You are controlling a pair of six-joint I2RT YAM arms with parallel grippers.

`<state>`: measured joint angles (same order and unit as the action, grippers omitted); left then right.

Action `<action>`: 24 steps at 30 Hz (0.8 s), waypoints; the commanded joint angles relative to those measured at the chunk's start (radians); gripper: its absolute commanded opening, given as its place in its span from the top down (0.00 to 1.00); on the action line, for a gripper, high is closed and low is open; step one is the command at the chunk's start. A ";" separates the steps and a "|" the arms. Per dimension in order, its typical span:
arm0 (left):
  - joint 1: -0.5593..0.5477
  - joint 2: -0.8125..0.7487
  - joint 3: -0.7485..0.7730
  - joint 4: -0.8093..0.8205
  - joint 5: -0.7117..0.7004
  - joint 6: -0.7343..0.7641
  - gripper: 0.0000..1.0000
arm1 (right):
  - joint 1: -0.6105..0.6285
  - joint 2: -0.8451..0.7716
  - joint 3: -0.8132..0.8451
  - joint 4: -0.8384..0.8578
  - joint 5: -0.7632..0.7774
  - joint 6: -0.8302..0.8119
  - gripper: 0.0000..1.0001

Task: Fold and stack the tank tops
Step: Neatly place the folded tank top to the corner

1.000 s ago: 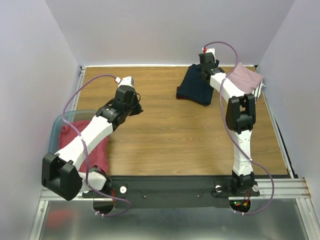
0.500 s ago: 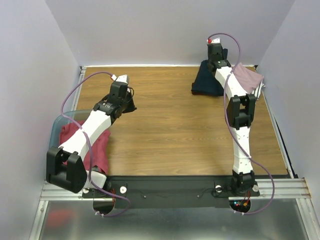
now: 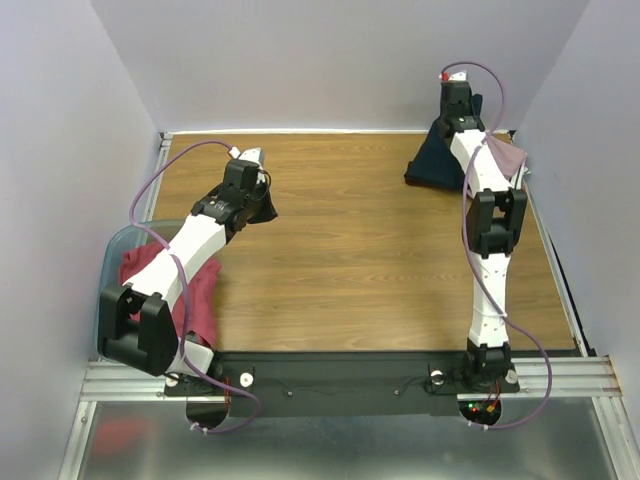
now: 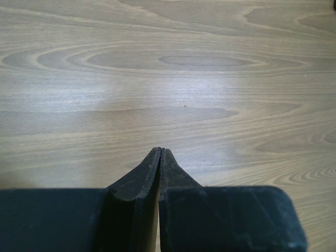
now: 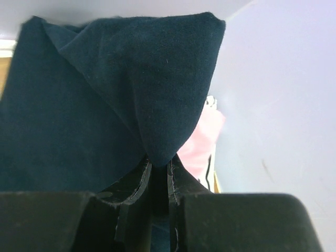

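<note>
The navy tank top (image 3: 433, 160) hangs folded from my right gripper (image 3: 458, 112) at the far right of the table; in the right wrist view the gripper (image 5: 158, 167) is shut on a fold of this navy cloth (image 5: 105, 105). The dusty pink tank top (image 3: 503, 156) lies at the far right corner, partly under the right arm, with a white black-striped one (image 3: 520, 180) beneath it; the pink shows beside the fingers (image 5: 202, 142). A red tank top (image 3: 200, 295) fills the tub. My left gripper (image 3: 262, 205) is shut and empty over bare wood (image 4: 160, 151).
A translucent teal tub (image 3: 112, 258) stands at the near left under the left arm. Grey walls close the table at the back and on both sides. The wooden tabletop (image 3: 360, 250) lies between the arms.
My right gripper has lifted the navy tank top and carried it right and back towards the pink one. The left arm has drawn slightly left and back.
</note>
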<state>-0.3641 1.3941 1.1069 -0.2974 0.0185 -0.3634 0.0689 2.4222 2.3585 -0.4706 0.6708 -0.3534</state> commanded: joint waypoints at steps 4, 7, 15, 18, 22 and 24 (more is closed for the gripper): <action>0.007 -0.012 0.033 0.024 0.023 0.018 0.85 | -0.021 -0.161 0.002 0.055 -0.002 -0.021 0.99; 0.007 -0.017 0.027 0.029 0.026 0.018 0.85 | -0.021 -0.187 -0.002 0.062 -0.004 -0.021 1.00; 0.007 -0.021 0.018 0.034 0.043 0.018 0.85 | -0.034 -0.222 -0.031 0.078 0.001 -0.022 1.00; 0.007 -0.015 0.014 0.035 0.055 0.018 0.85 | -0.044 -0.229 -0.048 0.079 0.006 -0.018 1.00; 0.007 -0.014 0.013 0.037 0.061 0.017 0.85 | -0.063 -0.244 -0.087 0.079 0.000 0.008 1.00; 0.007 -0.009 0.013 0.040 0.066 0.015 0.85 | -0.095 -0.252 -0.117 0.079 -0.005 0.021 1.00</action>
<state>-0.3641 1.3941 1.1069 -0.2874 0.0616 -0.3634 0.0254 2.2601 2.2677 -0.4564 0.6552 -0.3588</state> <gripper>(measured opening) 0.146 0.154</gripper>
